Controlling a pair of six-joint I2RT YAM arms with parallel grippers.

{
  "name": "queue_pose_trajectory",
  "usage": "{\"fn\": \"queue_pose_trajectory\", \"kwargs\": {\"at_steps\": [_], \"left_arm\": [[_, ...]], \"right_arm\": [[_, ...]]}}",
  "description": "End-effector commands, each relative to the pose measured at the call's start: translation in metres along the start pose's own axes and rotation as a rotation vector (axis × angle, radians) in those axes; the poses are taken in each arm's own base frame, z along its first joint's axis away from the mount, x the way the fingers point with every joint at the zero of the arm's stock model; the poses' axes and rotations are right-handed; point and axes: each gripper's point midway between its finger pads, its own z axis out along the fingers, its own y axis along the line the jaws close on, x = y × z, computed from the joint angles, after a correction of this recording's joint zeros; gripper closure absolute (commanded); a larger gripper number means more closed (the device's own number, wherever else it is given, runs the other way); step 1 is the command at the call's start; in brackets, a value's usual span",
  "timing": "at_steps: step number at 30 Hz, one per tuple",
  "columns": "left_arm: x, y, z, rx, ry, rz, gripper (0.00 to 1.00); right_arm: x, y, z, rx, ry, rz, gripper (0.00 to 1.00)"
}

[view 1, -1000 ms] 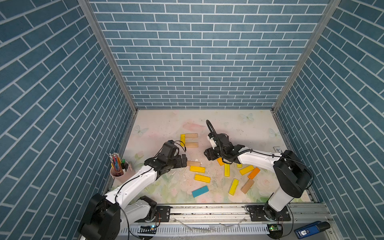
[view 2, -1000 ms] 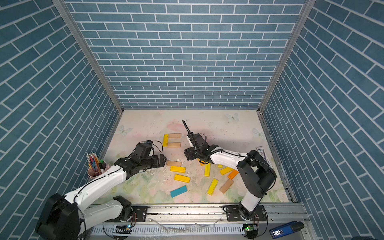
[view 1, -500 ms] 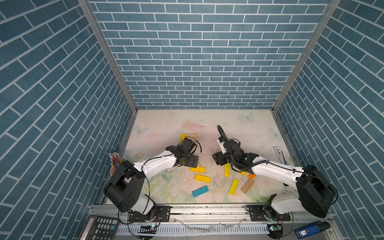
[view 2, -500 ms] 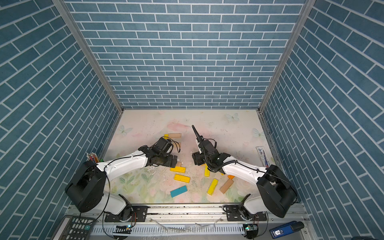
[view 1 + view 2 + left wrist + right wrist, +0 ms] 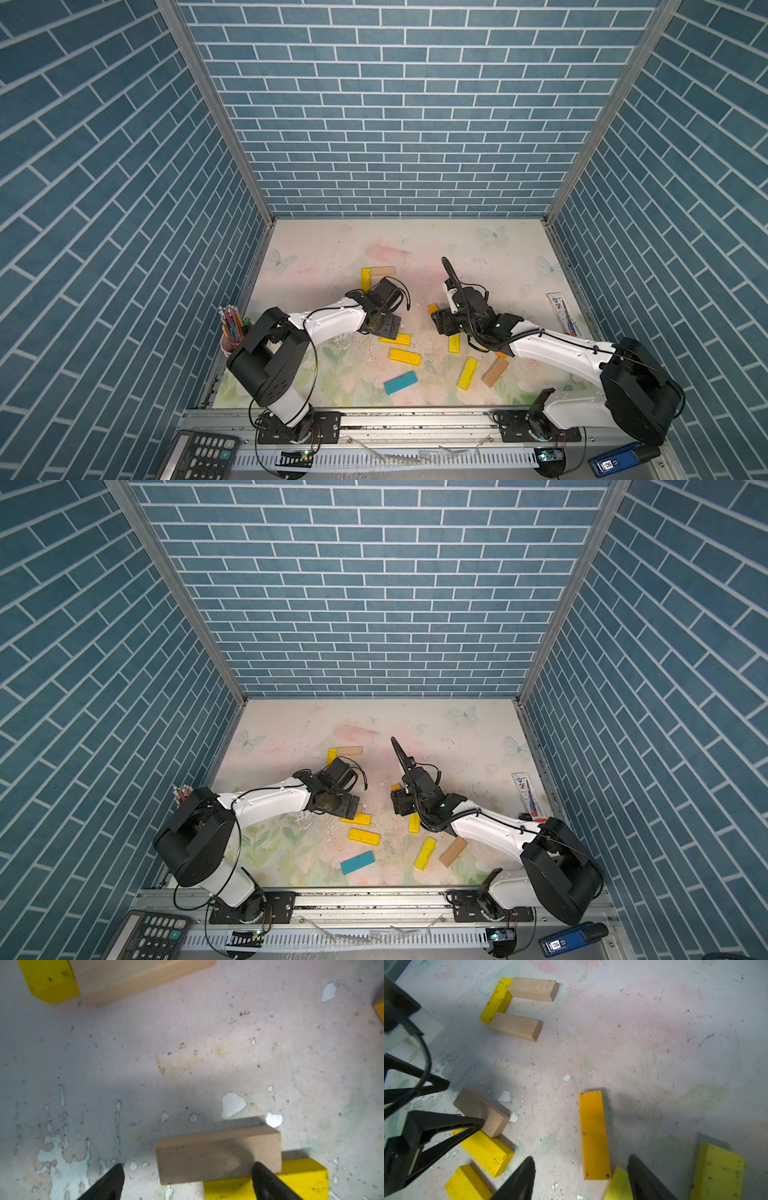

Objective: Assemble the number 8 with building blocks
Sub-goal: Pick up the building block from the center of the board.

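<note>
Your left pincer (image 5: 187,1165) stands wide apart and empty. A tan block (image 5: 216,1153) lies flat under its gap, nearer one finger, with a yellow block (image 5: 301,1174) touching it. Your right pincer (image 5: 581,1158) is also apart and empty. An orange block (image 5: 592,1126) stretches ahead from between its tips.

Blue brick-patterned walls (image 5: 407,124) enclose three sides, joined by aluminium corner posts (image 5: 217,108). The tabletop (image 5: 415,241) is a pale floral mat with butterflies. Beneath the left gripper (image 5: 188,1166) its print is scuffed and flaked white. The light is even and comes from overhead.
</note>
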Motion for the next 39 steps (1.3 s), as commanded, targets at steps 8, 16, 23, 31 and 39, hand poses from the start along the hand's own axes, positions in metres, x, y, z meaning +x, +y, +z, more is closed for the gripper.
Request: {"fn": "queue_pose_trajectory", "kwargs": {"at_steps": [8,16,23,31,39], "left_arm": [[0.031,0.042,-0.022,-0.157,0.015,-0.085,0.07],[0.037,0.045,-0.01,-0.194,0.088,-0.078,0.1],[0.032,0.033,0.001,-0.145,0.106,-0.064,0.1],[0.021,0.01,0.009,-0.044,0.118,0.002,0.04],[0.012,0.01,0.011,-0.065,0.119,0.067,0.01]], "right_arm": [[-0.003,0.006,0.0,-0.028,-0.029,0.04,0.28],[-0.006,0.004,-0.006,-0.019,-0.04,0.03,0.28],[-0.005,0.003,-0.005,-0.006,-0.025,0.014,0.28],[-0.007,0.001,-0.004,0.006,-0.021,0.007,0.28],[-0.008,0.002,-0.002,0.011,-0.016,-0.007,0.28]]}}
